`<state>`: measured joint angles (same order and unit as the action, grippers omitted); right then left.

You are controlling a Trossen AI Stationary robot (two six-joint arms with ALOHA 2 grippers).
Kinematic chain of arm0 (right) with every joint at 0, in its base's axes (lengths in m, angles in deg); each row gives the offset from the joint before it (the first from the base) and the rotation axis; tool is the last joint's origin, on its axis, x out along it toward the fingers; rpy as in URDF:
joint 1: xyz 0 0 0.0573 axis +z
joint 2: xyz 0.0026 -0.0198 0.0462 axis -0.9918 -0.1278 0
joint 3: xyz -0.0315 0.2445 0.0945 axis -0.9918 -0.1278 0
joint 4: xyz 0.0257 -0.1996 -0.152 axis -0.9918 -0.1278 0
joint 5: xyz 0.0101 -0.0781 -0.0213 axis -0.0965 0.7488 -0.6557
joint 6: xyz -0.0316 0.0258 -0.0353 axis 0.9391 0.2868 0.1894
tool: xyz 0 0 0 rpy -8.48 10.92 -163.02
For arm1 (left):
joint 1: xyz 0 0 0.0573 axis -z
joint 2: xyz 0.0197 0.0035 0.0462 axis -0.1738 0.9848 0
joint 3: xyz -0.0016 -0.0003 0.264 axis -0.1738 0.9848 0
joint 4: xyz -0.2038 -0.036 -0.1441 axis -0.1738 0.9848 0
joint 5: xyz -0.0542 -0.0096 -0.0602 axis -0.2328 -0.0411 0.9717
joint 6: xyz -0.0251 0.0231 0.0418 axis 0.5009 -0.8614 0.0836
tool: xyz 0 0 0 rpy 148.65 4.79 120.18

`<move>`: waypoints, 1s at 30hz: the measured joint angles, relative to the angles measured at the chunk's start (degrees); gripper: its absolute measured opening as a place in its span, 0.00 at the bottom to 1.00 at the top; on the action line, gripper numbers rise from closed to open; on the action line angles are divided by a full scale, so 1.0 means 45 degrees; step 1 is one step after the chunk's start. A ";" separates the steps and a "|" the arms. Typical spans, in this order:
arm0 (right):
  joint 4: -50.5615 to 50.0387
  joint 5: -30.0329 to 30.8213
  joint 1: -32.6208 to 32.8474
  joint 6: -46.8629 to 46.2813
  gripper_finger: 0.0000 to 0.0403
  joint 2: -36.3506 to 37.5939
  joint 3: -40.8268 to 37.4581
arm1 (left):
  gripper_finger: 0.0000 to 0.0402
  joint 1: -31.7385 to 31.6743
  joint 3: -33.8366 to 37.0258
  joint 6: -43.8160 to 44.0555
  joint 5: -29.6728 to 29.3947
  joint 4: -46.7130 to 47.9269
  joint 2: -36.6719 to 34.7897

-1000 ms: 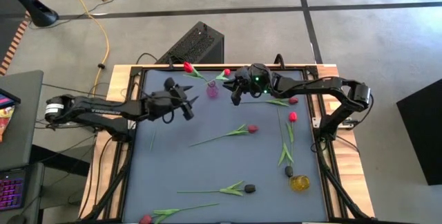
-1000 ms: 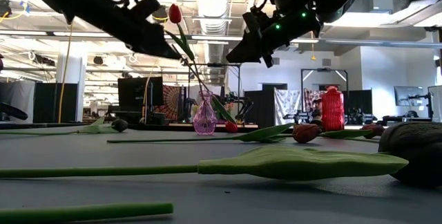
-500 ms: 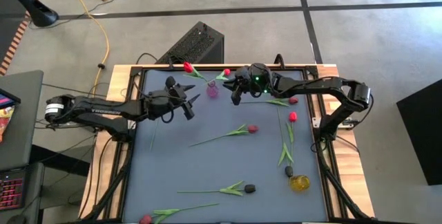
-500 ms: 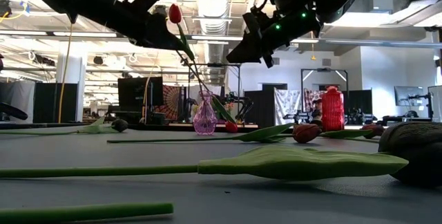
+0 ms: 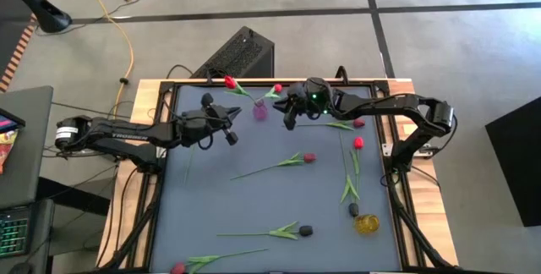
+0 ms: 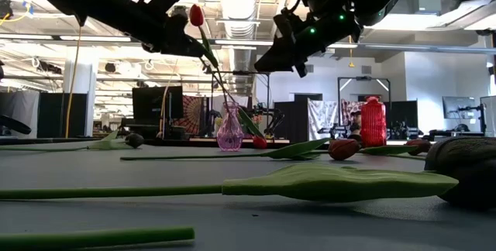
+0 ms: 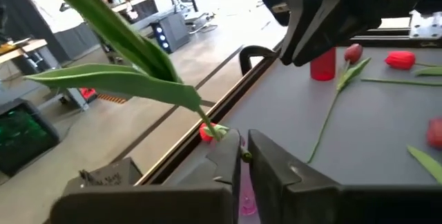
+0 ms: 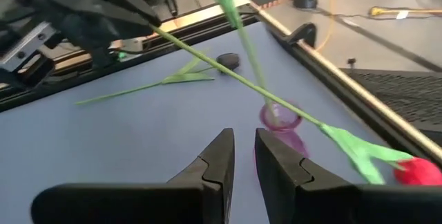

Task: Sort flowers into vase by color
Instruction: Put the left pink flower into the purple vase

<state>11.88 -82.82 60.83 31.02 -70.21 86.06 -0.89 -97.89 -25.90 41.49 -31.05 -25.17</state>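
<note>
A small pink vase (image 5: 259, 111) stands near the table's far edge. One red tulip (image 5: 230, 81) stands in it, leaning toward the far left. A second red tulip has its head (image 5: 276, 89) on the table behind the vase. Its stem slants up across the vase's mouth (image 8: 280, 120) to my left gripper (image 5: 233, 124). That gripper hangs raised on the vase's left and is shut on the stem. My right gripper (image 5: 287, 122) hovers on the vase's right, fingers a little apart with nothing between them. My left gripper pinches the second tulip's thin green stem (image 8: 166, 36) between its two fingertips (image 7: 238, 158), at the end away from the head. The fingers come level from the table's left and lie across the stem. That end is lifted, and the head (image 8: 414, 172) lies on the table.
Several more tulips lie on the mat, among them a maroon one (image 5: 308, 157), a black one (image 5: 304, 230) and a red one (image 5: 357, 143). A yellow vase (image 5: 367, 223) stands near the right edge. A red vase (image 6: 373, 121) stands farther back.
My left gripper has risen slightly and shut its fingers on the stem. The vase and both tulips have stayed where they were.
</note>
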 joint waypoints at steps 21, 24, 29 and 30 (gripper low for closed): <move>-0.3677 -0.3316 0.2697 -0.0536 0.22 0.2875 0.0019 | 0.00 0.0980 0.0000 -0.0422 0.0775 -0.3184 0.0000; -0.3621 -0.2559 0.3974 0.0197 0.22 0.2871 -0.0118 | 0.00 0.1215 0.0000 -0.0397 0.0985 -0.3657 0.0000; -0.2186 -0.0324 0.5408 0.0318 0.22 0.3778 -0.1286 | 0.00 0.1798 0.0000 -0.0376 0.1525 -0.4522 -0.0005; -0.1598 -0.0003 0.5583 0.0262 0.22 0.4023 -0.1691 | 0.00 0.1931 0.0000 -0.0462 0.1518 -0.4644 -0.0010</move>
<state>4.69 -82.84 85.96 32.20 -52.11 78.45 7.80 -97.89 -27.98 48.32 -51.95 -25.21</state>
